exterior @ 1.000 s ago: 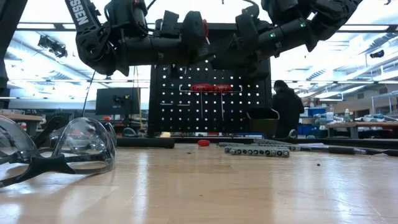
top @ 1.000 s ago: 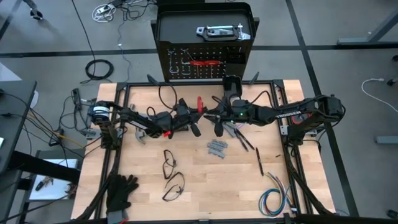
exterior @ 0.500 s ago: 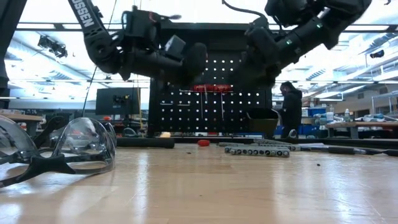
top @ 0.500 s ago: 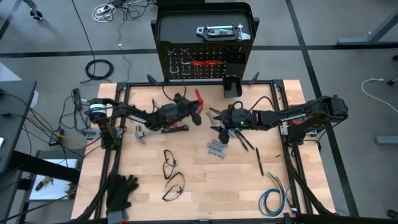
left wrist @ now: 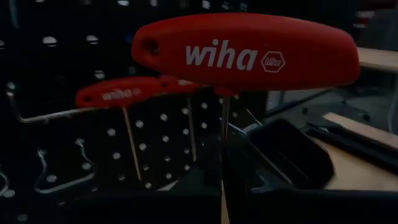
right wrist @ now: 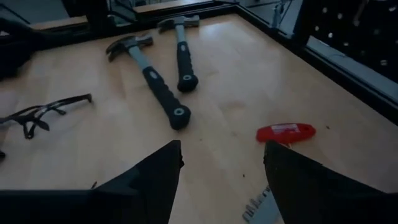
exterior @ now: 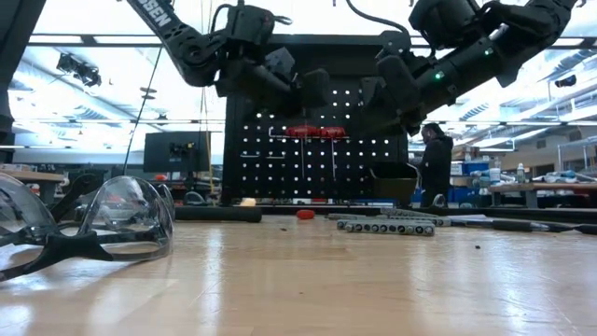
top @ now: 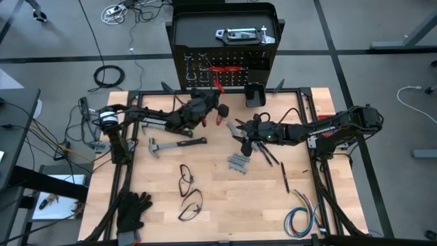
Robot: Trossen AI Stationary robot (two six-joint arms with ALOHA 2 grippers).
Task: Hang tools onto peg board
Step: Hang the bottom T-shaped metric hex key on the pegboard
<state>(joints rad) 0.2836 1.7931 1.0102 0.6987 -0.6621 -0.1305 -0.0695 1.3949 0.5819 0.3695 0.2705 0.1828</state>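
Now that the left gripper, clamped on a red T-handle hex key, has carried it from mid-table up to the peg board, hanging looks next, while the right gripper, having released, hovers wide above the table.
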